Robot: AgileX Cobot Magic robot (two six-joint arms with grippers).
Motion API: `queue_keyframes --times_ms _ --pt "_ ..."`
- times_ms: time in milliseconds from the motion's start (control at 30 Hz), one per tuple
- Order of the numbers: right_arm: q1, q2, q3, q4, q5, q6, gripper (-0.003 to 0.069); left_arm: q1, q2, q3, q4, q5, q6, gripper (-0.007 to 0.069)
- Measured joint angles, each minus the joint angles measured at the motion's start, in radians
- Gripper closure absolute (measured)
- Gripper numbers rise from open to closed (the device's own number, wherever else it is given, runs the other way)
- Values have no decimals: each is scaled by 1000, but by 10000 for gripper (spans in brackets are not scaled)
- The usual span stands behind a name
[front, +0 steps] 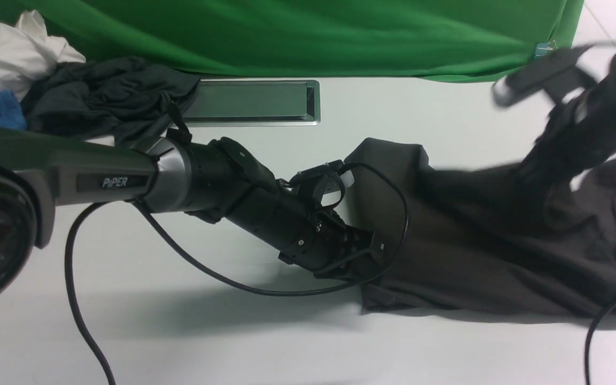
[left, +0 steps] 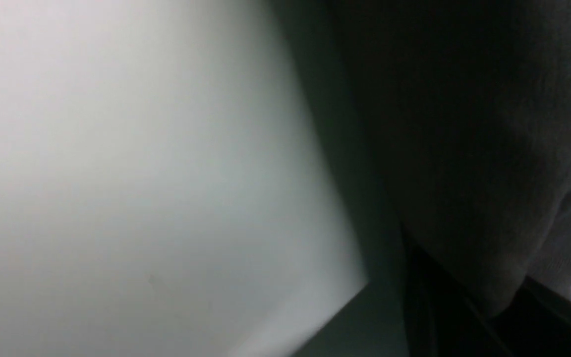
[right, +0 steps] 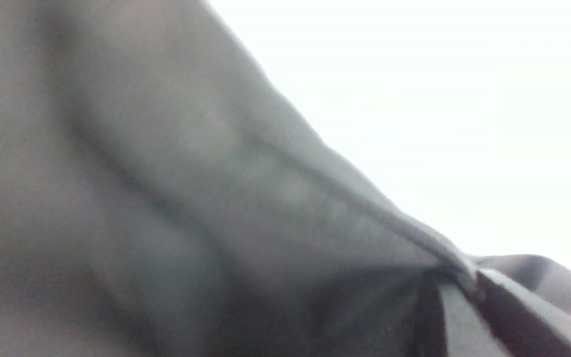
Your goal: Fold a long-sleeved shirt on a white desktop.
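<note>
Long-sleeved shirt (front: 490, 230) bunched on worktop (front: 286, 331), right of cable slot (front: 249, 101), nearer me. Right claw (right: 464, 277) pinched shut on seamed edge, cloth rising to it. Purpose, likely: spread flat before folding. Left claw (front: 367, 248) at shirt edge nearest slot; jaws hidden, cannot tell grip.

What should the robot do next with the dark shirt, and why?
Probably lay the right pinched edge down flat and let it go, keeping the left one held: the left end effector and right end effector each look closed on the long-sleeved shirt, which lies rumpled on the white desktop.

Shirt (front: 490, 240) on desktop (front: 233, 342) at right, cable slot (front: 249, 101) behind (clothes pile (front: 99, 96) back left)
</note>
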Motion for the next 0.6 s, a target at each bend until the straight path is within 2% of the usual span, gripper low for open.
queue_keyframes --times_ms 167,333,400,433,600 --pt "-166 0 -19 -13 -168 12 620 0 -5 0 20 6 -2 563" --pt "-222 0 -19 -13 -203 65 607 0 -7 0 24 6 -1 563" --pt "-223 -3 -19 -13 -198 93 553 0 -7 0 25 7 0 563" --pt "-223 -4 -19 -13 -198 93 553 0 -7 0 25 7 0 563" --pt "-222 -76 -33 -15 -139 122 346 0 -7 0 29 12 0 563"
